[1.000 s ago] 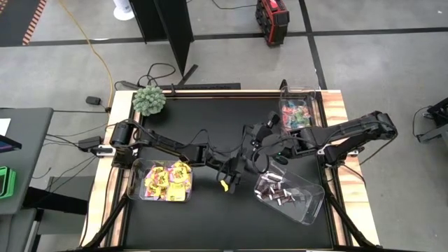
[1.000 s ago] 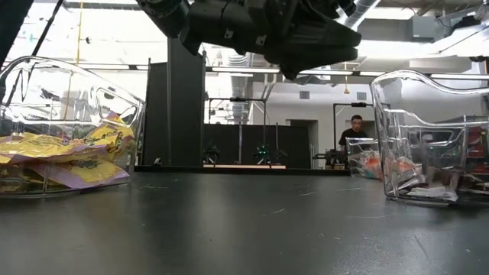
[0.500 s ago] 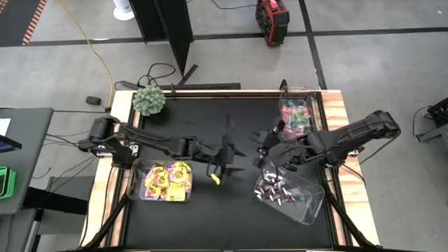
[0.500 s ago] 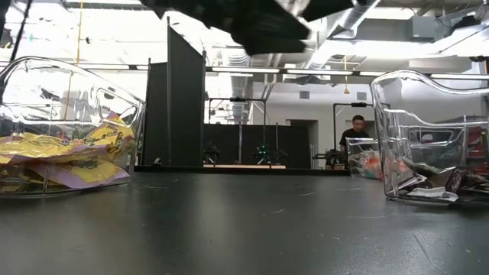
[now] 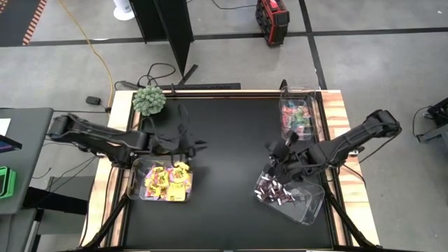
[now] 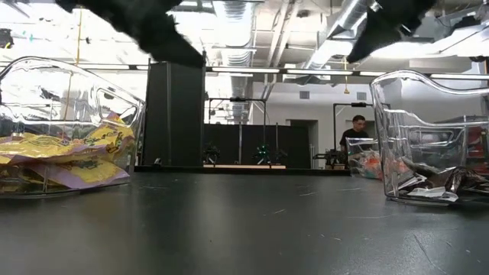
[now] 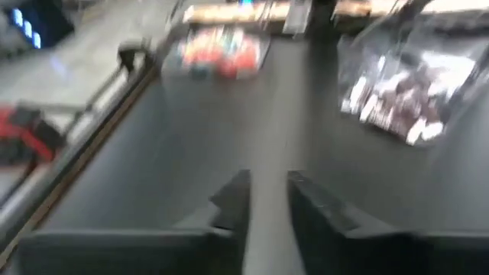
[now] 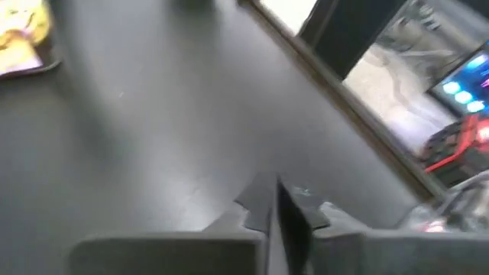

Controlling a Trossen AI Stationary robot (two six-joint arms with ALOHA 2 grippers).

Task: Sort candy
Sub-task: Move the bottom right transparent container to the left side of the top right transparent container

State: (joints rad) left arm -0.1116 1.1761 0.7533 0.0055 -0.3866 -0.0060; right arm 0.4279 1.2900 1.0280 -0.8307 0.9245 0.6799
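Yellow packets [image 5: 168, 180] fill a clear bin near the table's left edge. Dark mini bars [image 5: 274, 190] lie in a clear bin [image 5: 308, 203] near the right edge. Teal-and-pink sweets [image 5: 297, 116] sit in a third bin at the far right corner. My left gripper [image 5: 189, 145] hovers over the yellow bin's far rim; its fingers [image 7: 269, 202] stand a narrow gap apart with nothing between them. My right gripper [image 5: 274, 162] hangs above the far-left corner of the dark bars' bin, its fingers [image 8: 276, 200] shut and empty.
A fuzzy green ball plant [image 5: 149, 100] stands at the far left corner. Bare black tabletop [image 5: 231, 140] lies between the bins. The table has wooden side rails [image 5: 336, 112]. In the low view a person [image 6: 355, 131] sits in the room beyond the table.
My left gripper travelled from the table's middle toward the left edge, ending over the yellow bin; the yellow packet that hung under it no longer shows there. My right gripper drew back toward the right and near edges, over the dark bars' bin.
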